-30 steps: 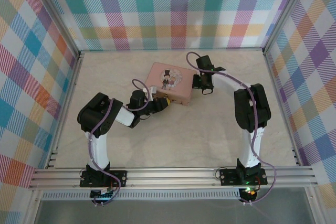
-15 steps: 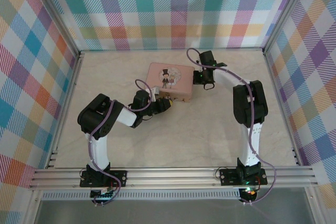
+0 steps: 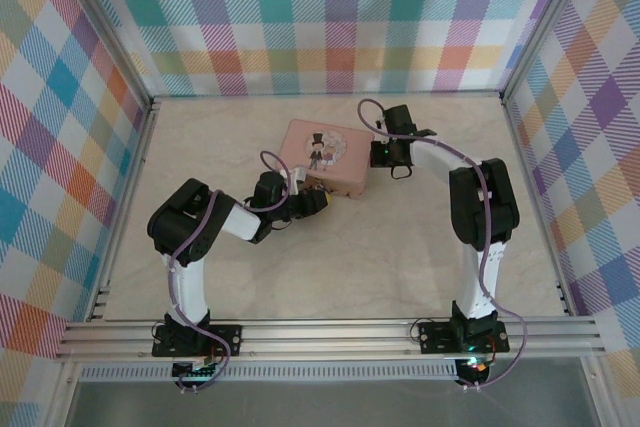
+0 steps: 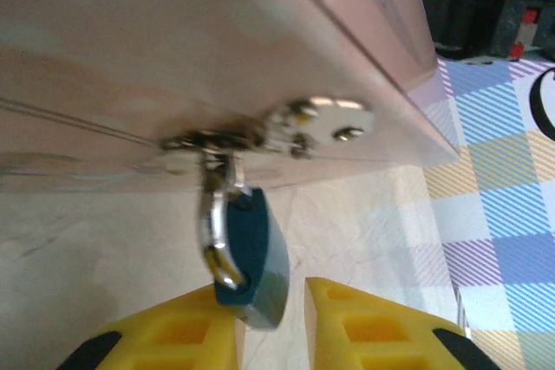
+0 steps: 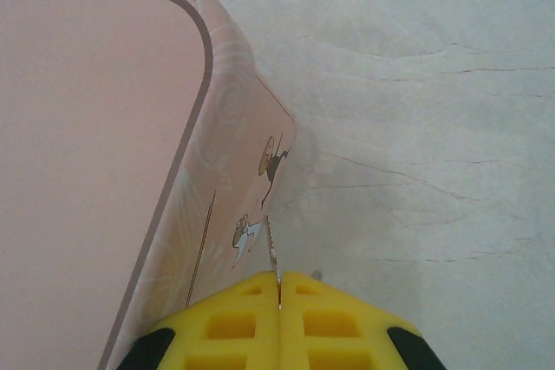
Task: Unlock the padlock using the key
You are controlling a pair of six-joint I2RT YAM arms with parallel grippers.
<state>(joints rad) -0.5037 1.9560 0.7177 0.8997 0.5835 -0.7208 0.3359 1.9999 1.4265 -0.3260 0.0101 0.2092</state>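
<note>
A small dark blue padlock [image 4: 256, 253] hangs by its silver shackle from the metal hasp [image 4: 316, 119] on the front of the pink tin [image 3: 322, 150]. My left gripper [image 4: 273, 335] is open just under it; the lock's lower end rests against the left yellow finger [image 4: 165, 344] and partly fills the gap. In the top view my left gripper [image 3: 318, 197] sits at the tin's near edge. My right gripper [image 5: 279, 288] is shut on the key [image 5: 272, 249], whose thin toothed blade sticks out toward the tin's corner [image 5: 260, 127]. From above, my right gripper [image 3: 378, 154] is at the tin's right end.
The pale marbled tabletop [image 3: 350, 257] is ringed by plaid walls [image 3: 330, 17]. A metal rail [image 3: 330, 332] runs along the near edge by the arm bases. Open floor lies right of the tin [image 5: 434, 127].
My left gripper has edged right, closer under the tin's hasp. My right gripper with the key shifted slightly back and then settled beside the tin's right end.
</note>
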